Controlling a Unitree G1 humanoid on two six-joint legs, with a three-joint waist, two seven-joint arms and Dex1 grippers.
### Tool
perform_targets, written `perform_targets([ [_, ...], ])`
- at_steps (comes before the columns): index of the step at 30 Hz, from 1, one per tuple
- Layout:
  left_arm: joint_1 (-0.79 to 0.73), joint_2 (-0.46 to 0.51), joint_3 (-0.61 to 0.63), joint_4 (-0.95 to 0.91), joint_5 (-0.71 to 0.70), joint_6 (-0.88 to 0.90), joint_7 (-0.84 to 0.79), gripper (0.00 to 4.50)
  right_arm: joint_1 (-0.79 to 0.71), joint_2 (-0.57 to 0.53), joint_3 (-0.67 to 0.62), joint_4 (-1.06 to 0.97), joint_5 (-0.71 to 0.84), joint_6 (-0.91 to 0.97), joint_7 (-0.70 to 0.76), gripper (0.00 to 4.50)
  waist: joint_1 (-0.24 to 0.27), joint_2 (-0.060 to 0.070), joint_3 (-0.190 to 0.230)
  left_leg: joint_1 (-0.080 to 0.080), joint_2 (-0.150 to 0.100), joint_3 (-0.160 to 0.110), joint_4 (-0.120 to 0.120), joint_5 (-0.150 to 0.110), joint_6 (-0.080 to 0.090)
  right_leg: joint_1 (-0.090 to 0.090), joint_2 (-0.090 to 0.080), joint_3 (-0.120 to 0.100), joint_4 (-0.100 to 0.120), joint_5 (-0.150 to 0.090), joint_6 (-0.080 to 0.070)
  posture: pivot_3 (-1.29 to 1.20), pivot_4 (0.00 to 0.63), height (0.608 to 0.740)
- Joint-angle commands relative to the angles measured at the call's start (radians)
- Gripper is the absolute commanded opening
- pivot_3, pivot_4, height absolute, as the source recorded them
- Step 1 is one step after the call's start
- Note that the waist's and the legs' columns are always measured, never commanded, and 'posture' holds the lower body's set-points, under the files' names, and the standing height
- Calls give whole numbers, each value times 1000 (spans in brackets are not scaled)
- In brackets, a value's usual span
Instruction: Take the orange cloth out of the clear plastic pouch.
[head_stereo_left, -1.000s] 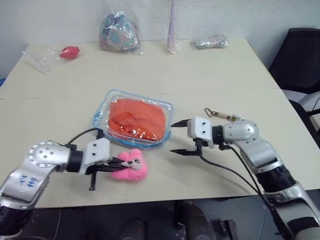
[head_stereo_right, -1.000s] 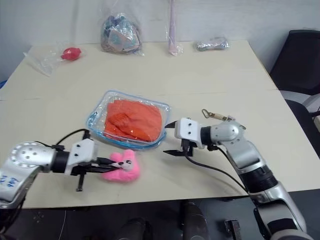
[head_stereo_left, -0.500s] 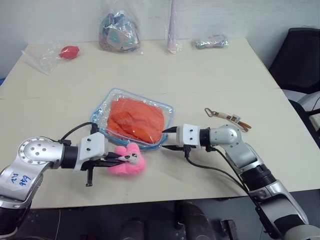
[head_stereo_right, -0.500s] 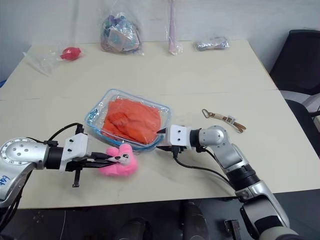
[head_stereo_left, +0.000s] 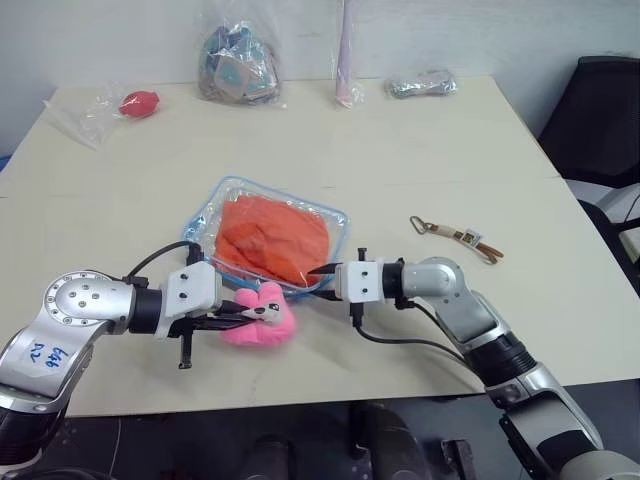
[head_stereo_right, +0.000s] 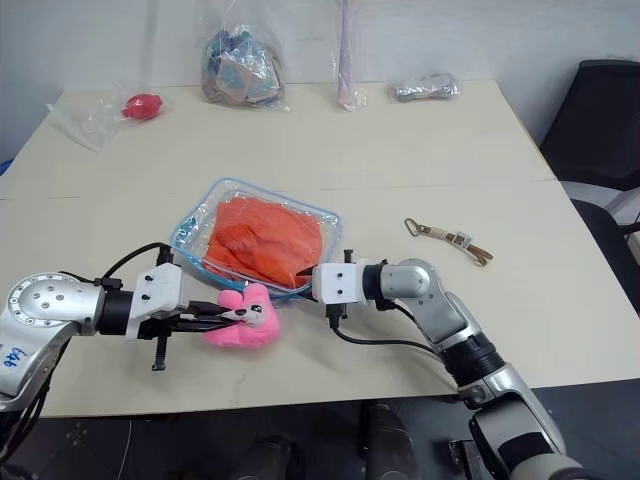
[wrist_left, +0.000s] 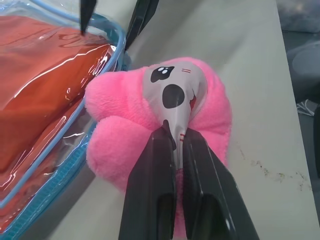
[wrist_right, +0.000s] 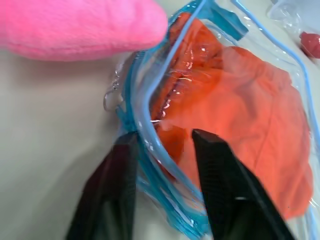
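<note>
Since a sec ago my right gripper (head_stereo_left: 318, 273) has slid left across the beige tabletop (head_stereo_left: 420, 190) to the near right corner of the clear plastic pouch w/ light-blue zipper trim (head_stereo_left: 262, 240), and its fingers have narrowed a lot. Wrist view shows those two black fingers (wrist_right: 220, 175) straddling the pouch's blue edge, one outside, one over the plastic, not fully closed; can't tell if they're pinching it yet. Pouch lies flat mid-table, w/ the folded orange cloth (head_stereo_left: 270, 236) inside it.

My left gripper (wrist_left: 176, 137) is clamped tight on the white printed face of the fluffy pink plush toy (head_stereo_left: 262, 315), which sits just beside the pouch's near edge, touching it.

Along the far edge: crinkly clear bag of coloured bits (head_stereo_left: 238, 65), clear bag w/ a red ball (head_stereo_left: 138, 102), small silvery packet (head_stereo_left: 422, 85). Tan strap w/ metal clip (head_stereo_left: 455, 236) lies to the right, well apart from the pouch.
</note>
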Motion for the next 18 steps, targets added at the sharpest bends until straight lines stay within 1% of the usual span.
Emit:
perform_targets([
  [1,-6,-6,5,-16,-7,2,6,0,-10,2,-15,-21,17,-22,-2,252,-1,0,0,0,0,0,0,0,0,0,0,0,0,0,0,0,150,740],
  [2,-3,-7,5,-17,-7,2,6,0,-7,-1,-15,-23,18,-26,3,54,-1,0,0,0,0,0,0,0,0,0,0,0,0,0,0,0,150,740],
  [7,9,-8,9,-21,-9,4,8,0,1,-27,-26,-40,40,-31,36,54,0,0,0,0,0,0,0,0,0,0,0,0,0,0,0,0,150,740],
  [11,47,9,40,-15,-12,4,4,0,-6,-88,-49,-33,58,-70,79,54,0,0,0,0,0,0,0,0,0,0,0,0,0,0,0,0,150,740],
  [13,78,24,74,-17,-18,4,-4,0,-11,-128,-61,-26,76,-100,107,54,0,0,0,0,0,-1,0,0,0,0,0,0,0,0,0,0,150,740],
  [18,183,74,241,-8,-55,27,-46,0,-17,-234,-102,19,143,-243,208,54,0,0,0,0,1,-1,0,0,0,0,0,-1,-1,0,0,0,150,740],
])
